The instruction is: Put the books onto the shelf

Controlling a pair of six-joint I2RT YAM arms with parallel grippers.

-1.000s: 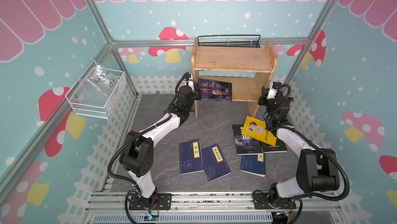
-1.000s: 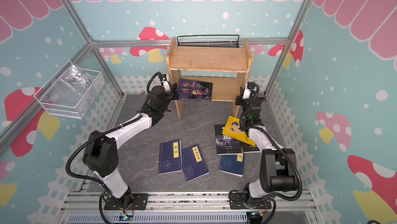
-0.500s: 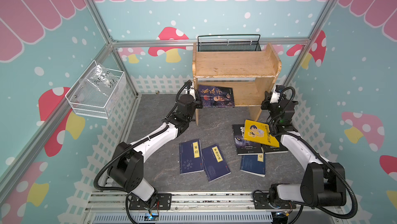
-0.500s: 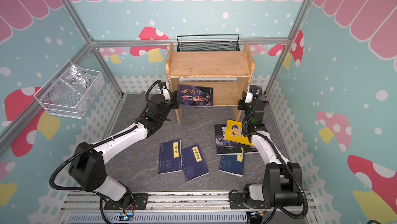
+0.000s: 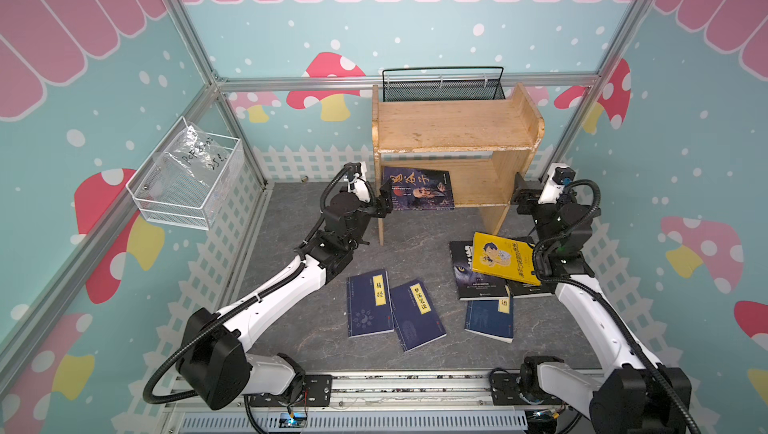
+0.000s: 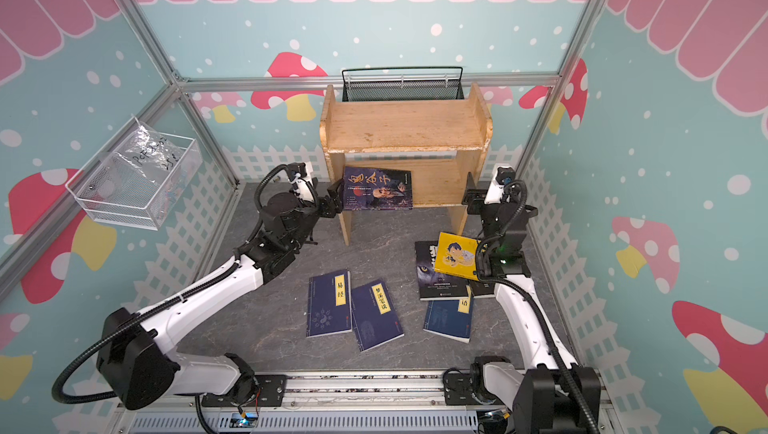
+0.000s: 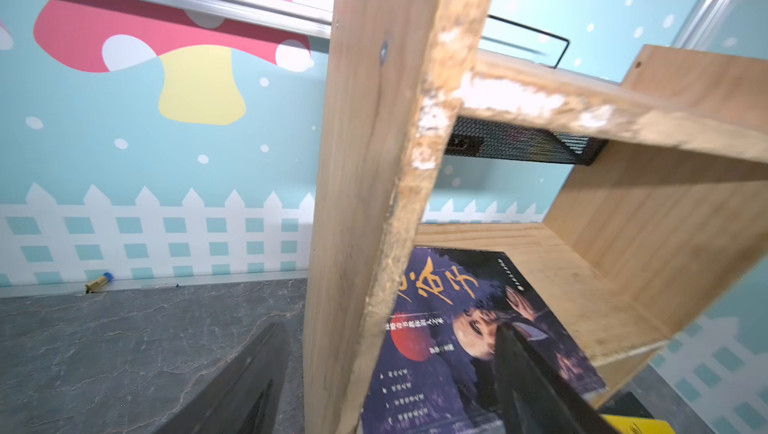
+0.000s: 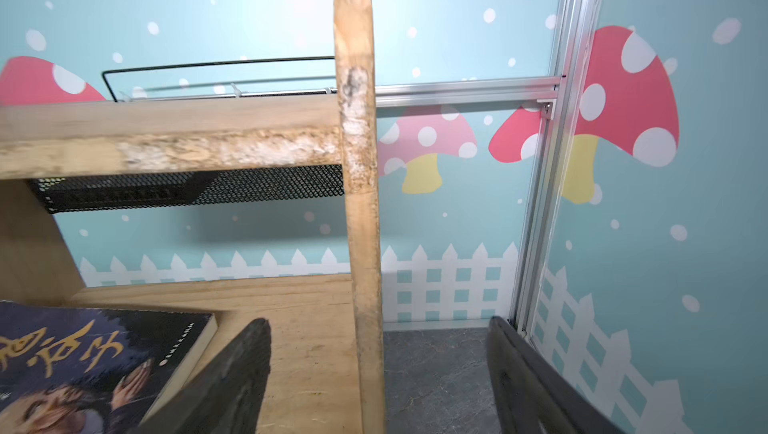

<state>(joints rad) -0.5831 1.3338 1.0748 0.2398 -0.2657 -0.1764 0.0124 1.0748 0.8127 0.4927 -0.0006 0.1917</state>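
- Both arms just released: left gripper (image 5: 385,202) and right gripper (image 5: 519,195) were clamped on the shelf (image 5: 453,128) side panels a second ago. Fingers are now spread, each pair straddling its panel and pinching nothing.
- The shelf was skewed; now it sits square at 12 o'clock on the floor (image 5: 291,253).
- Portrait book (image 5: 419,190) lies flat on the lower tier, left end, slightly overhanging the front.
- Still on the floor: two navy books (image 5: 370,305) at 6 o'clock from the shelf; yellow book (image 5: 505,259) on a black book (image 5: 473,274) at 5 o'clock, with a third navy just below.
- My read: shelf alignment is done and the arms are free. Next comes the portrait book on the lower tier.
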